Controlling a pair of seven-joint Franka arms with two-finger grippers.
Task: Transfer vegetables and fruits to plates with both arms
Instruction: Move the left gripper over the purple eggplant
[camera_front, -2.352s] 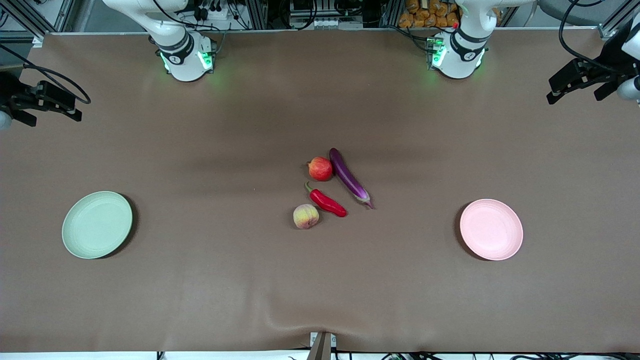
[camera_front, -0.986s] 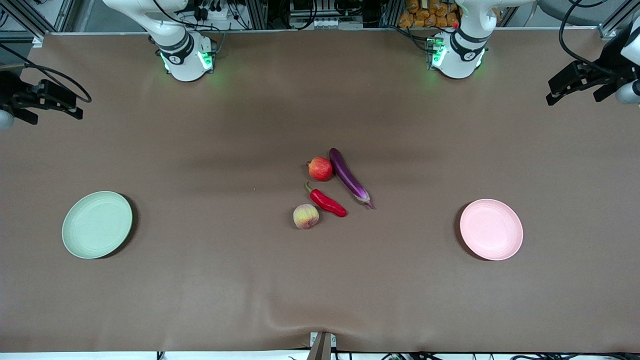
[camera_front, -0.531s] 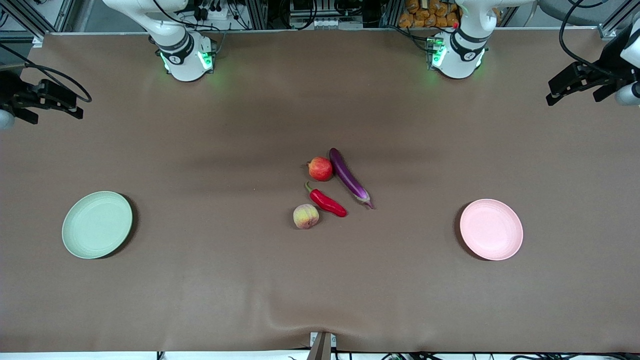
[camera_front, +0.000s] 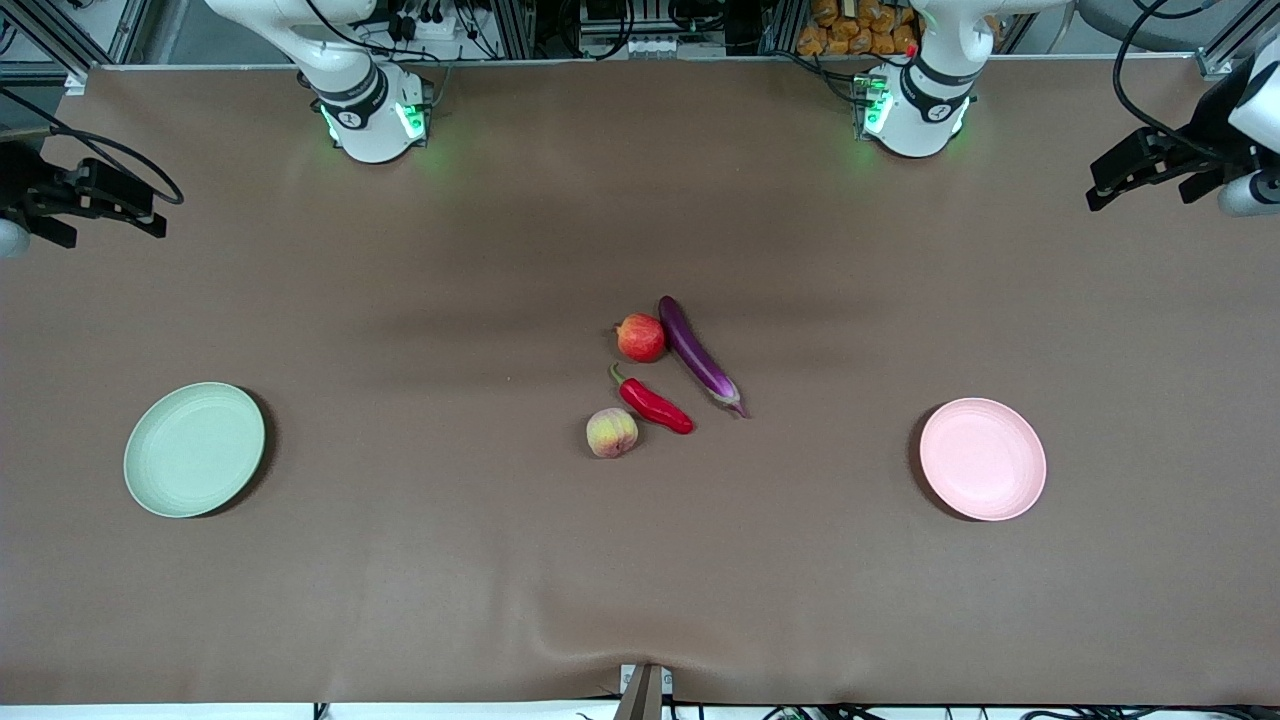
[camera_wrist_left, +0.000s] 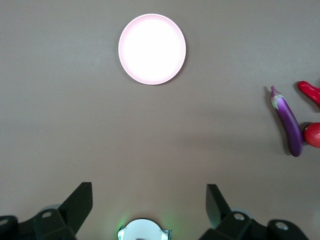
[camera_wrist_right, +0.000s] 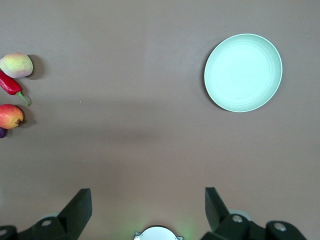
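Observation:
The purple eggplant (camera_front: 700, 358), red chili pepper (camera_front: 655, 404), red fruit (camera_front: 641, 338) and peach-like fruit (camera_front: 611, 433) lie close together mid-table. The green plate (camera_front: 194, 449) is at the right arm's end and the pink plate (camera_front: 982, 458) at the left arm's end; both are empty. My left gripper (camera_front: 1140, 185) hangs open and empty over the table's edge at the left arm's end. Its wrist view shows the pink plate (camera_wrist_left: 152, 49) and eggplant (camera_wrist_left: 288, 122). My right gripper (camera_front: 100, 215) hangs open and empty over the right arm's end. Its wrist view shows the green plate (camera_wrist_right: 243, 72) and peach-like fruit (camera_wrist_right: 16, 65).
The brown table cover (camera_front: 640, 560) has a small bump at the edge nearest the front camera. The arm bases (camera_front: 372, 115) stand along the edge farthest from that camera.
Both grippers have drifted only slightly at the table's ends. The fruits, vegetables and plates have not moved.

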